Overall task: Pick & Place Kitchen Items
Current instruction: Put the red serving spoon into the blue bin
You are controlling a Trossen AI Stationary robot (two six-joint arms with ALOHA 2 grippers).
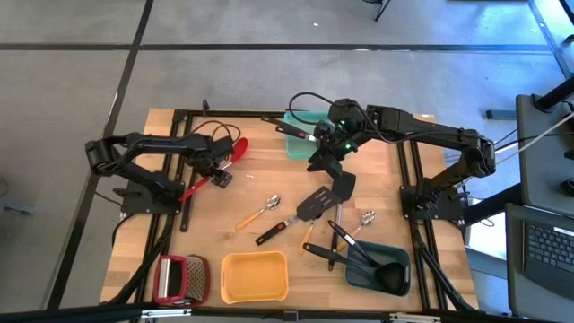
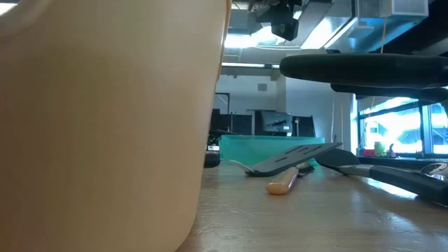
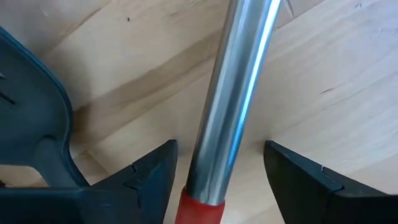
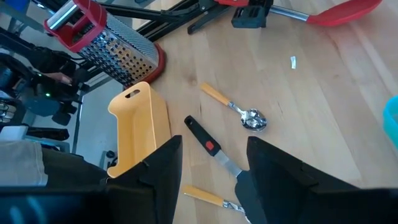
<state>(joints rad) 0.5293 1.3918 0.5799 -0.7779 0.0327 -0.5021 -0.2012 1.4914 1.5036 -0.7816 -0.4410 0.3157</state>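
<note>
The left gripper [image 3: 217,180] is standing spread wide astride the red spoon [image 1: 218,168], its metal shaft between the fingers, gripping nothing; the spoon is lying at nine o'clock. Closing off-centre could roll it away. The right gripper [image 1: 325,160] is hovering parted, empty, at one o'clock.

arms [image 1: 421,135]: black, jointed | black cables | green light on wrist

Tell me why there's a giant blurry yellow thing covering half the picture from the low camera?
In the low view, the yellow tray stands right against the lens, so it blurs and hides the table's left part; the windows behind glare bright. In the left wrist view, the red spoon's metal handle shines with a light streak.
</note>
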